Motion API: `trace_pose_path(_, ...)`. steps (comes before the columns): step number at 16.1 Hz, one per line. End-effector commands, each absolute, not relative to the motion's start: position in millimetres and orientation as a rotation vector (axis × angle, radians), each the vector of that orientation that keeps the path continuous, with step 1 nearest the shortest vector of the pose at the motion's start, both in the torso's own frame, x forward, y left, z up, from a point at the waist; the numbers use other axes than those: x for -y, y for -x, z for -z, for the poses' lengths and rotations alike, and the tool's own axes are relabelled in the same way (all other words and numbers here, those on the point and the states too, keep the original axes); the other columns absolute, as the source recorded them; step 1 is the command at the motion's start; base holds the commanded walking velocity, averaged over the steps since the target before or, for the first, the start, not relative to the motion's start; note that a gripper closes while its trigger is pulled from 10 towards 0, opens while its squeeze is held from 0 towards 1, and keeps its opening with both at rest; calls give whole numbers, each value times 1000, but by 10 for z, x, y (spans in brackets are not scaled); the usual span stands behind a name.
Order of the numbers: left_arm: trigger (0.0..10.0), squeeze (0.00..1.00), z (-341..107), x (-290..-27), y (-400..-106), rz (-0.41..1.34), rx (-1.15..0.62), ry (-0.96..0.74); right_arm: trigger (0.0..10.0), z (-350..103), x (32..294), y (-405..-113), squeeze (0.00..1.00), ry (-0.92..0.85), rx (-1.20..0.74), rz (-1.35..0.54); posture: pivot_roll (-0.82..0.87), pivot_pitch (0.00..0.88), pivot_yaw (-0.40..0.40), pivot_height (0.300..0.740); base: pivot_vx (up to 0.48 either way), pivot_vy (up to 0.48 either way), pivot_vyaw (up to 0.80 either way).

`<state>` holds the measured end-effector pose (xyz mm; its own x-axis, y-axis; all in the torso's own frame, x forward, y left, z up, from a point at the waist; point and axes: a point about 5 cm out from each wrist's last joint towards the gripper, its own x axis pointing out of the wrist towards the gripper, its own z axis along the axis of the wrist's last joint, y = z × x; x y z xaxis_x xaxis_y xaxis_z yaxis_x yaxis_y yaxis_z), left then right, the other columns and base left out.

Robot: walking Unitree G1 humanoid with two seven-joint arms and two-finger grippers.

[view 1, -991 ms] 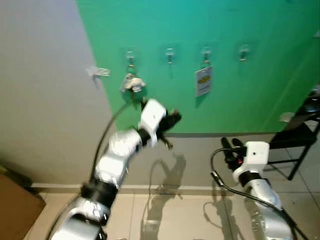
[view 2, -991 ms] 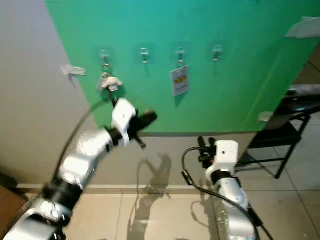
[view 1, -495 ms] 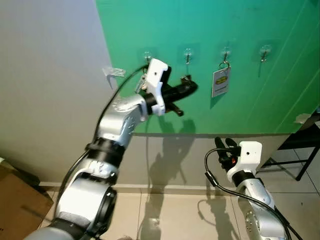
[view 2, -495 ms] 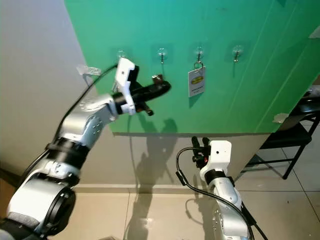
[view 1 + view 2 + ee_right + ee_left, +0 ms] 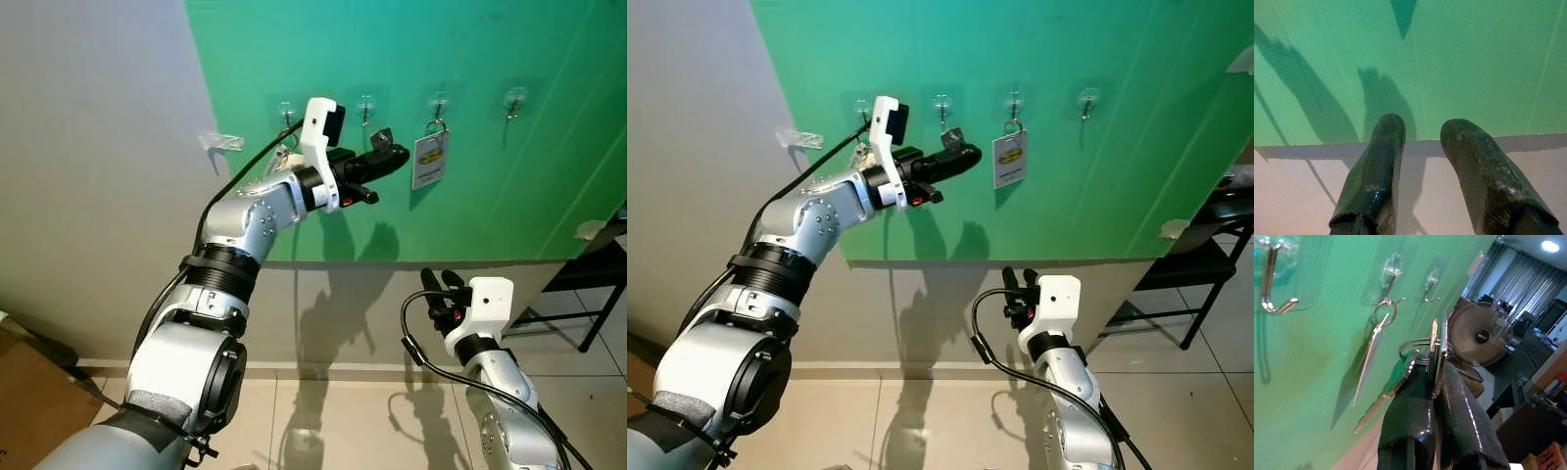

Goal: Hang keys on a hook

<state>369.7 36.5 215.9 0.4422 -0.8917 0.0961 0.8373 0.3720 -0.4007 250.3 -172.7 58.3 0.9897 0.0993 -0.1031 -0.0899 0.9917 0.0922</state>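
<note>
- Your left gripper is raised to the green wall panel, its two black fingers pinched tight on a bunch of keys.
- In the left wrist view, the keys stand clamped between the fingertips, with a metal ring looping out toward the panel and a green key tag beside the fingers.
- The keys sit just in front of the panel, between the second hook and the third hook in a row of four clear-backed hooks; you cannot tell whether the ring touches either one.
- The third hook carries a white tag with a yellow mark, hanging from its own ring.
- The first hook lies behind the left wrist, with something hanging from it that is mostly hidden.
- The fourth hook is bare.
- Your right gripper hangs low, well apart from the hooks, its fingers spread with a clear gap, pointing at the lower edge of the panel where it meets the pale wall.
- A black chair stands to the right on the tiled floor.
</note>
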Motion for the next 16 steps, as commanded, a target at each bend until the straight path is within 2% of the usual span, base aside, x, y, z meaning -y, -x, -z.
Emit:
trace_pose_path(1,0,0,-2259,-354,-3721,1115,-131,424,10000,-568,1724,-2491,0,-80,-112,-100,-213,0,67,740,0,0,0)
trace_pose_path(12,0,0,-2309,-312,-3853,1039,-160,473,10000,-538,1696,-2471,0,-82,-123,-104,-228,0,82,740,0,0,0)
trace_pose_path(16,0,0,-2307,-412,-3958,922,-136,435,10000,-534,1691,-2453,0,-86,-127,-104,-240,0,80,740,0,0,0)
